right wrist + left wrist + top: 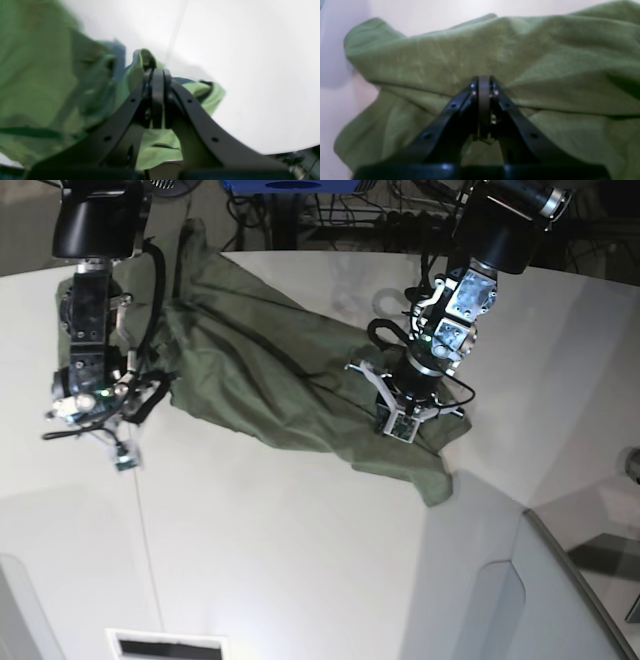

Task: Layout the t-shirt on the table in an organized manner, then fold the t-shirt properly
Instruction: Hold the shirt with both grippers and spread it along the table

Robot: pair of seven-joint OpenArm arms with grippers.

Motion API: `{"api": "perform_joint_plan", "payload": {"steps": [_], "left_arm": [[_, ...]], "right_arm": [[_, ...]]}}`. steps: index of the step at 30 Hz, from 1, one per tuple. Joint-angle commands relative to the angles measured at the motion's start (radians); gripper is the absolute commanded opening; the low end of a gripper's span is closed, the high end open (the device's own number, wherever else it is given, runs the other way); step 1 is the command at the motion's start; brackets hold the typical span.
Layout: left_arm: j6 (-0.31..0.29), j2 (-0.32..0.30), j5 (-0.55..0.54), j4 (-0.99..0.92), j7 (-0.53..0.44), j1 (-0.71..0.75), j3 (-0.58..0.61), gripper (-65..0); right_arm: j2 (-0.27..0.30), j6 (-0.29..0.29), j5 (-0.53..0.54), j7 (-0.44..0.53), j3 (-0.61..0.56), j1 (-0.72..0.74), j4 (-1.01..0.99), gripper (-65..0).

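T-shirt [270,375]: olive-green, lies bunched and diagonal across the far half of the white tabletop [300,560], not yet spread flat; one end near each arm.
Cloth state: deep wrinkles and overlapping folds; sleeves and collar cannot be told apart in any view.
Left gripper [483,82]: jaws pressed together, tips buried in a ridge of the fabric; looks like a pinch on a fold near the lower corner of the heap.
Right gripper [157,75]: jaws pressed together with a small peak of green cloth standing at the tips; pinching an edge at the opposite end.
Handling, judged: light, limp, no stiffness; will sag and drape between two held points, drags easily on the smooth tabletop, not fragile.
Where to hold, judged: hem corners or shoulder seams, one per arm, so that pulling apart tensions a single layer.
Risk, judged: a pinch through several layers keeps the heap bunched; a thin edge may slip out.
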Motion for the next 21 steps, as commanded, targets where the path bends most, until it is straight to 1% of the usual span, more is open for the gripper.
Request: {"api": "perform_joint_plan", "payload": {"steps": [1,3,4,6,9,12,13,14,19,21], "left_arm": [[0.011,-0.007,0.004,-0.002,0.063,0.002,-0.006,-65.0],[0.011,-0.007,0.004,0.0,0.063,0.02,-0.048,-65.0],[0.011,-0.007,0.004,0.006,0.063,0.027,-0.068,-65.0],[0.011,-0.006,0.004,0.029,0.063,0.037,-0.098,-65.0],[0.011,-0.006,0.004,0.067,0.068,0.042,-0.12,-65.0],[0.011,-0.007,0.004,0.092,0.071,0.042,-0.12,-65.0],[0.011,-0.009,0.004,0.093,0.071,0.042,-0.12,-65.0],[0.011,-0.009,0.004,0.093,0.071,0.042,-0.12,-65.0],[0.011,-0.007,0.004,0.087,0.071,0.042,-0.121,-65.0],[0.011,-0.007,0.004,0.087,0.071,0.042,-0.121,-65.0]], "right_arm": [[0.009,-0.02,-0.011,0.002,0.016,0.02,0.027,-64.8],[0.009,-0.044,-0.011,0.0,0.023,0.019,0.056,-64.5],[0.009,-0.045,-0.011,-0.003,0.023,0.014,0.077,-63.0],[0.001,-0.044,-0.008,-0.033,0.02,0.0,0.128,-56.4],[-0.014,-0.045,-0.006,-0.046,-0.037,-0.006,0.177,-42.5],[-0.016,-0.048,-0.006,-0.046,-0.08,-0.006,0.177,-28.7],[-0.016,-0.048,-0.006,-0.044,-0.092,-0.003,0.168,-25.4],[-0.017,-0.048,-0.006,-0.044,-0.1,0.0,0.154,-24.0],[-0.016,-0.051,-0.006,-0.036,-0.106,0.066,-0.012,-23.9],[-0.016,-0.051,-0.008,-0.006,-0.106,0.082,-0.071,-23.9]]}}
